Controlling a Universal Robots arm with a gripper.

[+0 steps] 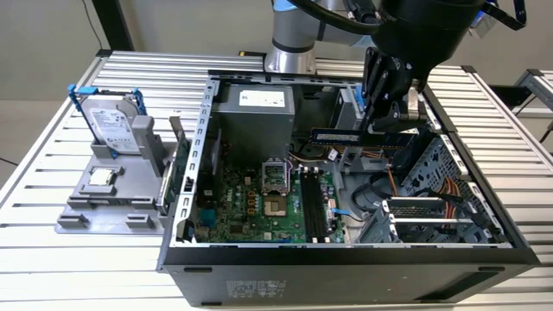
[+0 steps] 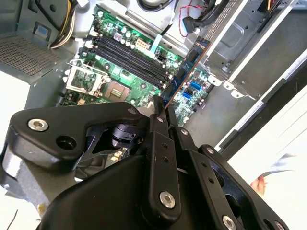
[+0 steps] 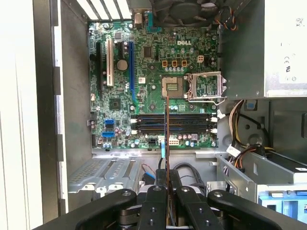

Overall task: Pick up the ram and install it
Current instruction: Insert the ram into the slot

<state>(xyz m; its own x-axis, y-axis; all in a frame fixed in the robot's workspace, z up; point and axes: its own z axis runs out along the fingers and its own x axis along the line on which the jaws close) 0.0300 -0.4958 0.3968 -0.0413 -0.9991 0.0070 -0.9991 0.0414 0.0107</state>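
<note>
One ram [image 1: 341, 137], one gripper [image 1: 389, 131], one motherboard [image 3: 144, 81] with four memory slots [image 3: 192, 122]. The gripper's jaws were pinched nearly closed on the ram's middle, holding it on edge, clear above the motherboard.

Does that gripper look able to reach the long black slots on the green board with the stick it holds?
Probably yes: the gripper holds the ram over the open case, and nothing seems to lie between it and the slots.
</note>
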